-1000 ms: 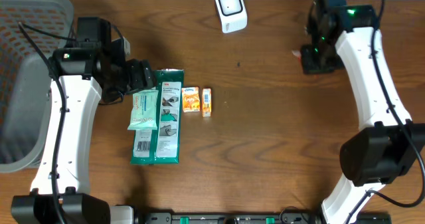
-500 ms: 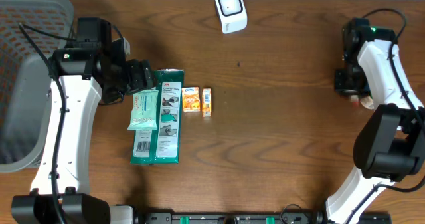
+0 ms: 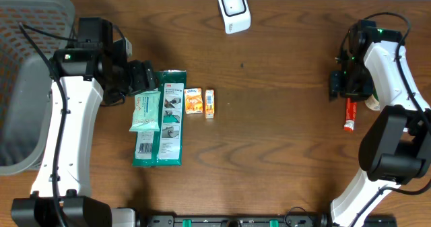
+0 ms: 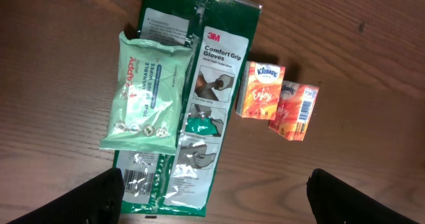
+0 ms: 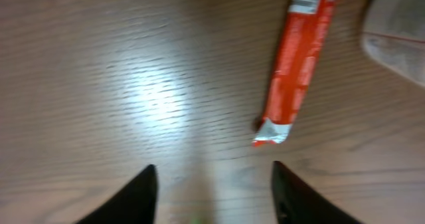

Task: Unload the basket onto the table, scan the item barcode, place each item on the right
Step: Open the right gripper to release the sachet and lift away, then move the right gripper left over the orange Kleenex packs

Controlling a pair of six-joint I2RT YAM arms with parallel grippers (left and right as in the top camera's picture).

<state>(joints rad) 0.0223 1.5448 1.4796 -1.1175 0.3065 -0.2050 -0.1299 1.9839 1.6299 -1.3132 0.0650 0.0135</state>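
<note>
A red stick pack (image 3: pixel 349 114) lies flat on the table at the right, also in the right wrist view (image 5: pixel 302 58). My right gripper (image 3: pixel 341 84) hovers just beside it, open, with only bare wood between its fingers (image 5: pixel 214 177). The white barcode scanner (image 3: pixel 234 9) stands at the back centre. My left gripper (image 3: pixel 143 77) is open above a pale green wipes packet (image 4: pixel 149 91) that lies on a green gloves pack (image 4: pixel 199 98); nothing sits between its wide-apart fingers (image 4: pixel 212 204).
Two small orange tissue packs (image 4: pixel 260 91) (image 4: pixel 295 111) lie right of the gloves pack. A grey basket (image 3: pixel 27 79) fills the left edge. A pale rounded object (image 5: pixel 398 31) sits close beside the red stick pack.
My right arm swung from near the back to the right side, opened, and the red stick pack now lies on the table. The left arm has not moved.
</note>
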